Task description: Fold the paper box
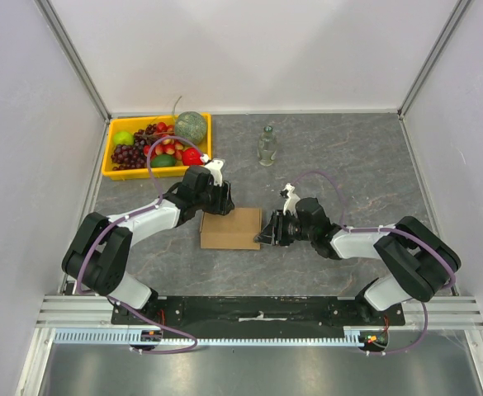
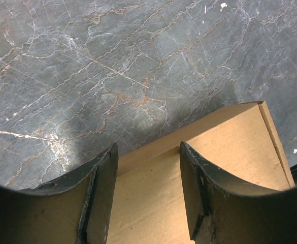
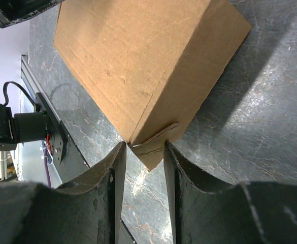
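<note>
The paper box (image 1: 230,228) is a closed, flat brown cardboard box lying on the grey marble table between the two arms. My left gripper (image 1: 216,203) is open and rests over the box's far left edge; in the left wrist view its fingers (image 2: 148,150) straddle the box top (image 2: 229,152). My right gripper (image 1: 267,232) is open at the box's right near corner. In the right wrist view a small cardboard tab (image 3: 156,151) sticks out from the box corner (image 3: 138,61) between the fingertips (image 3: 144,147), and there is a gap on the left side.
A yellow tray (image 1: 111,172) with grapes, a melon and other fruit stands at the back left. A small glass bottle (image 1: 267,147) stands upright behind the box. White walls close in the table on three sides.
</note>
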Robot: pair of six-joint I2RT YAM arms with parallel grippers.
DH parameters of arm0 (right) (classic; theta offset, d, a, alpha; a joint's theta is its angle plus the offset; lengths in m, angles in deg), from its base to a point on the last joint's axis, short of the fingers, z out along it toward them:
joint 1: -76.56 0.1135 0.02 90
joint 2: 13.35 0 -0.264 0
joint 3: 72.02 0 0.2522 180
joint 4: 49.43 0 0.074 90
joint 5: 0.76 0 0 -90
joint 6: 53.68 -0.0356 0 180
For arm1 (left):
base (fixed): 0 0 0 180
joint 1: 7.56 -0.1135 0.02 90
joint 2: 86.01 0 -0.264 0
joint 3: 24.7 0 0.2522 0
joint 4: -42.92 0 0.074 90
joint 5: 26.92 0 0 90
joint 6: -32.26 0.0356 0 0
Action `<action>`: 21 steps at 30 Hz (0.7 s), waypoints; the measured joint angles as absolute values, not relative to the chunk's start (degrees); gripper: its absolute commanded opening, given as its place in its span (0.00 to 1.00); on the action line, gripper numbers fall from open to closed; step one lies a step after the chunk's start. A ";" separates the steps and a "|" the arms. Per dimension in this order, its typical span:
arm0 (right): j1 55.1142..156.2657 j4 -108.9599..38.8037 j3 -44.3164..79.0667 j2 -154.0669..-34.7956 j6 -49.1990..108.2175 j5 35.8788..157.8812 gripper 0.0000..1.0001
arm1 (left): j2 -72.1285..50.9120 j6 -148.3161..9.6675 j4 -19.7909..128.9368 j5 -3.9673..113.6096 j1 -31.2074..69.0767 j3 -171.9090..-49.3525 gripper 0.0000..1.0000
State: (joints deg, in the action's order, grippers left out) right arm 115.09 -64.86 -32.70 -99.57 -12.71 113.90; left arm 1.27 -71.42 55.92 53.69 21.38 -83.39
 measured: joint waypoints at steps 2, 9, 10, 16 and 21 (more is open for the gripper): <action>115.09 -64.67 -32.50 -99.57 -13.02 114.30 0.39 | 1.27 -71.42 55.92 53.63 21.38 -83.39 0.57; 115.26 -63.79 -31.19 -99.59 -13.83 115.43 0.34 | 1.27 -71.44 55.70 53.45 21.38 -83.24 0.57; 115.35 -63.81 -31.06 -99.59 -13.98 115.59 0.34 | 1.27 -71.44 55.59 53.45 21.38 -83.17 0.57; 115.37 -63.84 -30.77 -99.81 -14.70 116.37 0.33 | 1.49 -71.46 54.94 53.28 21.47 -83.06 0.57; 115.46 -63.84 -30.77 -100.40 -14.64 116.37 0.33 | 1.58 -71.59 54.00 52.82 21.69 -82.62 0.57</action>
